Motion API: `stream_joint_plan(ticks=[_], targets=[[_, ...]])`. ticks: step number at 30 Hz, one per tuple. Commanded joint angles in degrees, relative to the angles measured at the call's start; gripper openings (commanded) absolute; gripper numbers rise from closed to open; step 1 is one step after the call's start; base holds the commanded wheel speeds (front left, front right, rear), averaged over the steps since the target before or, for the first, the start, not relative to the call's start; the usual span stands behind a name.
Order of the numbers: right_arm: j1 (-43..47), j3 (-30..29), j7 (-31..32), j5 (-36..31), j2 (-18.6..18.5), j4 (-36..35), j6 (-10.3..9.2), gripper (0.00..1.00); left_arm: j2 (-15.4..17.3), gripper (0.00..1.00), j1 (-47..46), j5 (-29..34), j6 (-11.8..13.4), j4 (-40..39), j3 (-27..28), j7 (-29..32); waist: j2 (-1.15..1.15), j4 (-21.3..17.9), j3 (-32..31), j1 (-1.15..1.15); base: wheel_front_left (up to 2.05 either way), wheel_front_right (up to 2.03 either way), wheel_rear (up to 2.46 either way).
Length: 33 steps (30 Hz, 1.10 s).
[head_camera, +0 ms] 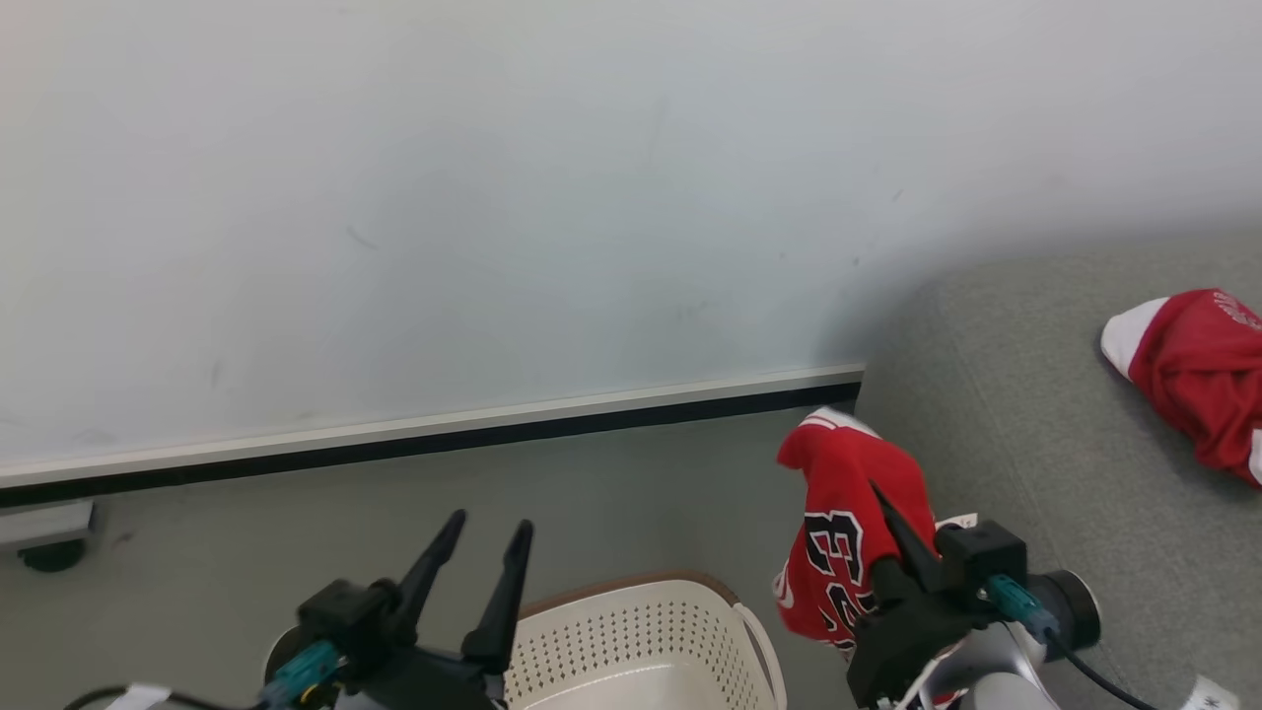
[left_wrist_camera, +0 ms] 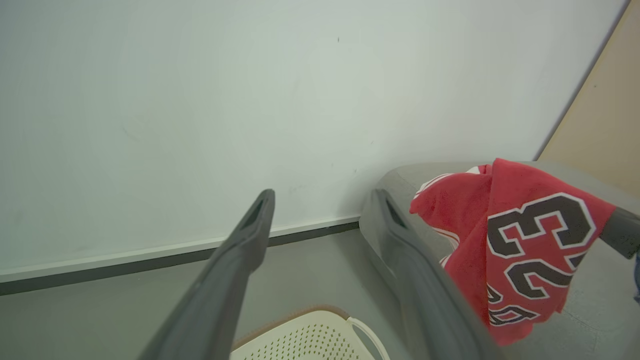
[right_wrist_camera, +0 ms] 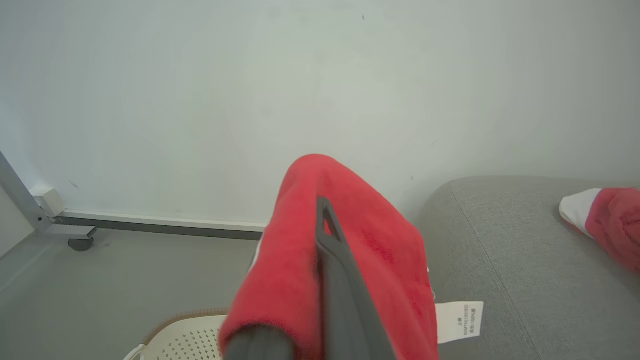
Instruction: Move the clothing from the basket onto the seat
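The right pincer (head_camera: 892, 518) is clamped tight on a soft red sports jersey with black-and-white "23" lettering and white trim (head_camera: 843, 473). One long dark finger lies across the outside of the cloth and the other is buried under it. The jersey hangs from that grip in a loose bunch, lifted clear of the oval cream plastic laundry basket with perforated sides and a brown rim (head_camera: 631, 631). It sits just right of the basket's white handle, at the left edge of the large grey fabric-upholstered seat (head_camera: 1035, 394); whether its lower folds touch the cushion cannot be told. A small white care label (right_wrist_camera: 460, 320) sticks out from its right side in the right wrist view. Farther right on the seat, well apart from the held jersey, a second red garment with a white panel (head_camera: 1198, 375) lies crumpled on the cushion. The left pincer (head_camera: 490, 523) stands wide open with nothing between its fingers, above the basket's left rim and pointing towards the pale wall (head_camera: 493, 197). A white-and-black skirting strip (head_camera: 493, 426) runs along the grey floor (head_camera: 641, 493), and a dark caster wheel (head_camera: 49, 554) shows at the far left.
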Motion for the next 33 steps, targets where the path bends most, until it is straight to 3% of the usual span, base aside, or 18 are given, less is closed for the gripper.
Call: stream_joint_plan(ticks=[1,8,16,23,33], targets=[[1.1,-0.4,0.4,-0.3,0.1,-1.2,0.00,0.00,0.3,1.00,1.9,0.9,0.0,-1.9,1.7,-0.3,0.00,-1.0,0.3,0.00,0.00,0.00,0.00],[6.5,-4.6,3.0,-0.1,0.0,-8.4,0.00,0.00,1.0,1.00,12.8,6.3,-3.5,-10.8,11.3,-0.3,0.00,-2.5,0.6,0.00,0.00,0.00,0.00],[12.6,-7.3,5.3,1.7,0.0,-15.2,0.00,0.00,-0.5,1.00,19.4,11.5,-7.7,-13.6,18.8,-0.3,0.00,-4.4,1.3,0.00,0.00,0.00,0.00],[14.0,-6.5,5.8,2.3,0.0,-17.8,0.00,0.00,-1.9,1.00,19.5,13.9,-10.0,-13.2,19.5,-0.3,0.00,-9.1,2.6,0.00,0.00,0.00,0.00],[12.8,-4.2,5.2,3.6,0.0,-18.4,0.00,0.00,-3.3,1.00,17.8,16.1,-11.3,-12.3,16.7,-0.3,0.00,-21.6,5.4,0.00,0.00,0.00,0.00]])
